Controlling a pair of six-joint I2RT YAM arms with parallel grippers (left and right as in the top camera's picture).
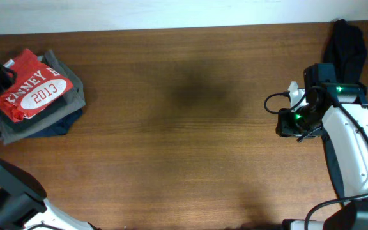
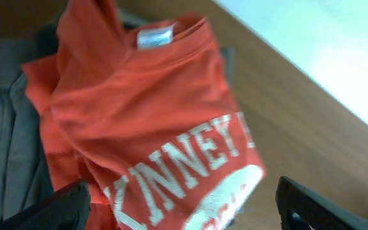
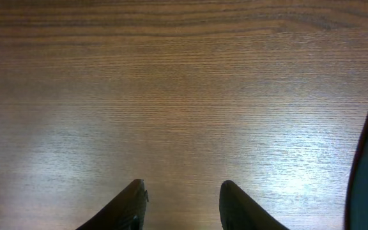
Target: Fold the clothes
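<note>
The white right arm [image 1: 353, 150] has black joints, green lights [image 1: 338, 89], a looping black cable [image 1: 271, 102] and black claw [image 3: 183, 184].

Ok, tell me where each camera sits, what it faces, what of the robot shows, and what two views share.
Overhead: fixed above, facing down on the table; left arm and right arm show.
Left wrist: on the left arm, facing the red T-shirt past the open left gripper.
Right wrist: on the right arm, facing bare table past the part-shut right gripper.
Shared: the T-shirt, overhead and left wrist.
</note>
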